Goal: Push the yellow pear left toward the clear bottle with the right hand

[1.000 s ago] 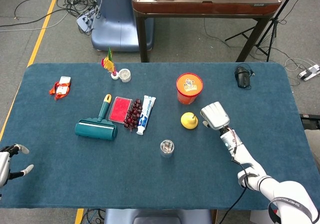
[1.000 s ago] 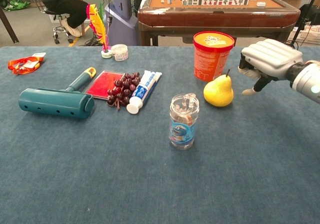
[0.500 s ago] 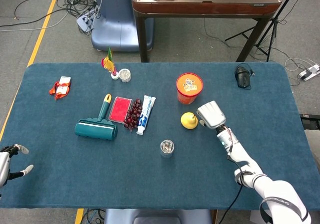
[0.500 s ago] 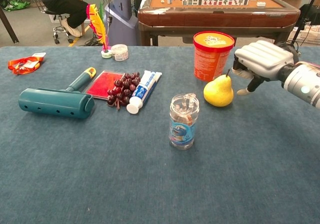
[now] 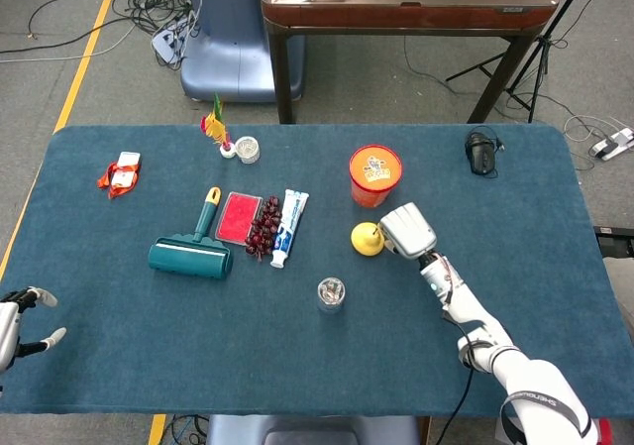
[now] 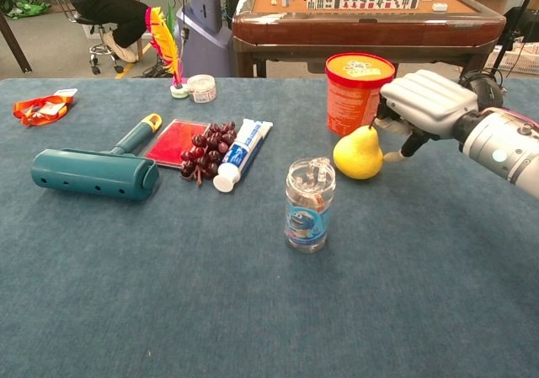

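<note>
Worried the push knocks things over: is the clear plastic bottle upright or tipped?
Upright. The clear plastic bottle stands on its base on the blue table, cap up, apart from the yellow pear.

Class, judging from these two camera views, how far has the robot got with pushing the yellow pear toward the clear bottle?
Done: the right hand has reached the yellow pear and touches its right side. In hand: the push, just begun; the pear stands upright beside the orange tub. Left: carpet shows between pear and clear bottle, which stands nearer the camera and further left. The left hand idles at the table's edge.
</note>
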`<state>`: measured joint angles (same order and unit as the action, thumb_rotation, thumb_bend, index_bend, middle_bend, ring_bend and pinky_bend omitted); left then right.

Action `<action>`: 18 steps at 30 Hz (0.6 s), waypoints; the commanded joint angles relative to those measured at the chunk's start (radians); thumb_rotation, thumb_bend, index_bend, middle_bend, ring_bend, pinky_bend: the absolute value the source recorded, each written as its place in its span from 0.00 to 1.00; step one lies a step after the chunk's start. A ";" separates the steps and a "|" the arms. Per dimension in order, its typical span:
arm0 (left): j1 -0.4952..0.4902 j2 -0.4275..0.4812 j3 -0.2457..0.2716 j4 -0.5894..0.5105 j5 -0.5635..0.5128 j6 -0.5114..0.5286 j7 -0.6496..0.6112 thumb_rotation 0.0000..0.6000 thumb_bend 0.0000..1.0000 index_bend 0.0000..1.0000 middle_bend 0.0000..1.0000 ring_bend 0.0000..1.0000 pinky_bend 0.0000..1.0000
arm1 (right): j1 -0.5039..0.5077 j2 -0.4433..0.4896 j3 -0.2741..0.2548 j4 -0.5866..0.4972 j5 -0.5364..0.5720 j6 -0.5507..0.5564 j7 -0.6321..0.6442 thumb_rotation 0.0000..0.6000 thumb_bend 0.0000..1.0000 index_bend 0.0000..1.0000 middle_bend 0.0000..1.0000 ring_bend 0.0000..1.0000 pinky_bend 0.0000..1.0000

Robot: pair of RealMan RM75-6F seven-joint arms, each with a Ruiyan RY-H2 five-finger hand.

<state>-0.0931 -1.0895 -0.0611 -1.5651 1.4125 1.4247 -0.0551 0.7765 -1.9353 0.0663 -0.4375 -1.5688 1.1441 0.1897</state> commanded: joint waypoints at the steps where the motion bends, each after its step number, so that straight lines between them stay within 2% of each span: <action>1: 0.000 0.001 0.000 0.000 0.000 0.000 0.000 1.00 0.09 0.49 0.45 0.43 0.59 | 0.005 -0.008 -0.003 0.005 -0.004 0.005 0.005 1.00 0.00 1.00 1.00 1.00 1.00; 18: 0.002 0.008 0.000 -0.003 0.000 0.001 -0.012 1.00 0.09 0.49 0.45 0.43 0.59 | 0.052 -0.069 -0.011 0.031 -0.022 0.016 0.020 1.00 0.00 1.00 1.00 1.00 1.00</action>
<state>-0.0909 -1.0819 -0.0614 -1.5682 1.4120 1.4253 -0.0675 0.8272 -2.0027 0.0562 -0.4076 -1.5896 1.1598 0.2094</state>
